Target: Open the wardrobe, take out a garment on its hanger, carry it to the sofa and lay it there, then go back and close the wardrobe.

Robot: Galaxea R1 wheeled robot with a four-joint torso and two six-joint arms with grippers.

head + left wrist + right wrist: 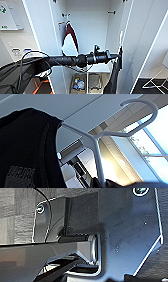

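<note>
The wardrobe (pixel 90 22) stands open, its white doors swung out to both sides. My left arm reaches across its opening from the left. The left gripper (pixel 119 56) is shut on the white hanger (pixel 121 37) near the right door's edge. The black garment (pixel 113 77) hangs down from the hanger below the gripper. In the left wrist view the garment (pixel 25 151) is a dark mass beside the hanger (pixel 96 141), whose hook curves free against the ceiling.
A maroon garment with a white panel (pixel 70 41) hangs inside the wardrobe at the left. Low compartments hold small items (pixel 78 83) and a basket (pixel 95 82). A white frame (pixel 155 82) stands on dark floor at the right.
</note>
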